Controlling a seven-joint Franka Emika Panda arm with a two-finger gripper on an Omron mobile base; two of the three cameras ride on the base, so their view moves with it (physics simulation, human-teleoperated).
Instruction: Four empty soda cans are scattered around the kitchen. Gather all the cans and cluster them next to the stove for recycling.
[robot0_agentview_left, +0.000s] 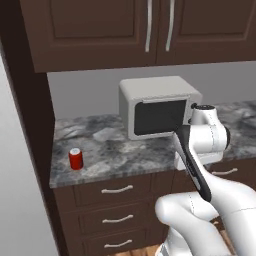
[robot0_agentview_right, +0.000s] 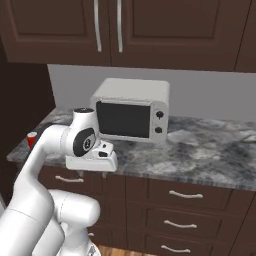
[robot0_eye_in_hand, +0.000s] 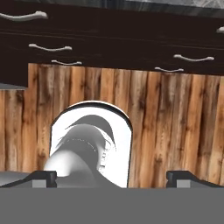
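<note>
One soda can (robot0_agentview_left: 75, 158) stood upright near the left end of the grey marbled worktop (robot0_agentview_left: 115, 155), well apart from the arm. The arm was folded in front of the drawers, its hand turned down toward the wooden floor (robot0_eye_in_hand: 175, 127). The gripper (robot0_eye_in_hand: 112, 178) hung empty with its fingers (robot0_eye_in_hand: 43, 177) spread wide apart over the planks. Behind it, a boxy grey toaster oven (robot0_agentview_right: 131, 110) sat on the worktop with its door closed, under dark cabinets (robot0_agentview_right: 125, 30).
</note>
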